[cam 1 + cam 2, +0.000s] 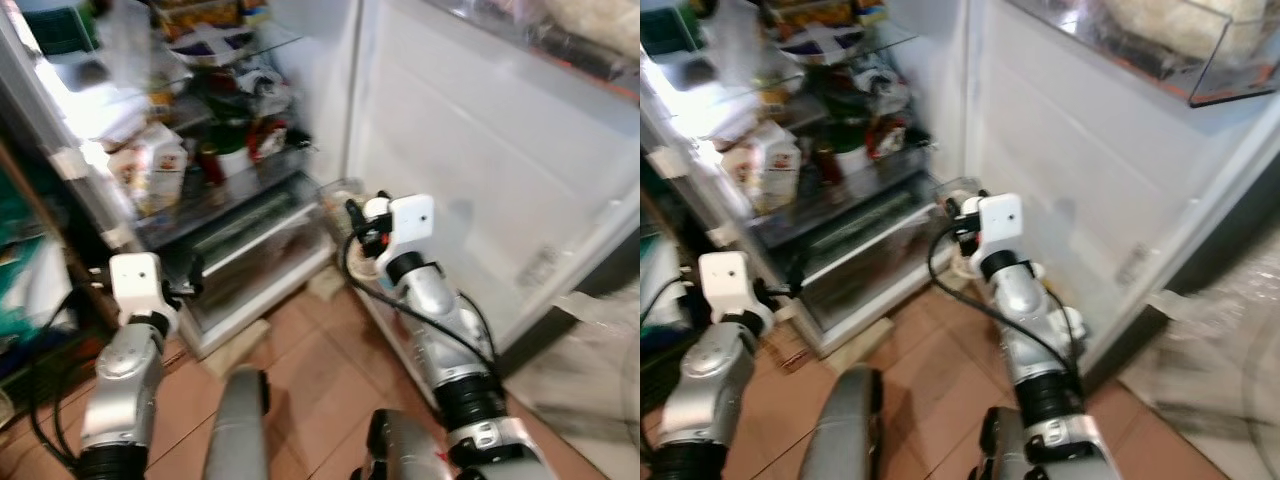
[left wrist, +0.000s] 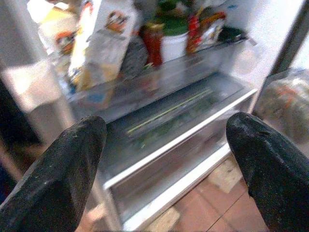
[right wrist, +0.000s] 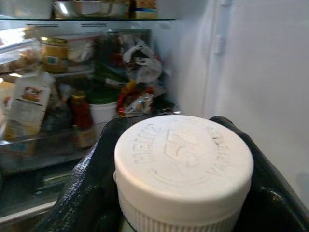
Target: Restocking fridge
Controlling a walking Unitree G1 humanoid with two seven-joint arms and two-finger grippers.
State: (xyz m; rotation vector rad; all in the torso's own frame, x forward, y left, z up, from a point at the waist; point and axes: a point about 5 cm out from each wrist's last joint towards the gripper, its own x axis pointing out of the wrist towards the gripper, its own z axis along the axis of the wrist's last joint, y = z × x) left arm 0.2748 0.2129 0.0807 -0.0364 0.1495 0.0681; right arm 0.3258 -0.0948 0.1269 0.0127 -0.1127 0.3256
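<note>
We judge the main risk to be a collision on the way in: the lower shelf (image 1: 225,195) in the upper left of the frame is already packed, with a white carton (image 1: 152,170), a red-capped bottle (image 3: 81,116) and a green-lidded tub (image 3: 102,104) crowded together, so pushing our bottle in could topple one of them. The blur suggests we are moving, which makes aiming harder.

Our right hand (image 1: 362,222) is at centre frame, beside the open fridge door (image 1: 480,180), clenched around a bottle with a white ribbed cap (image 3: 183,169); the cap sits between the black fingers (image 3: 91,188), pointing towards the shelves.

Our left hand (image 2: 169,159) is held out at lower left, fingers spread wide and grasping nothing, facing the clear crisper drawer (image 2: 178,125).
</note>
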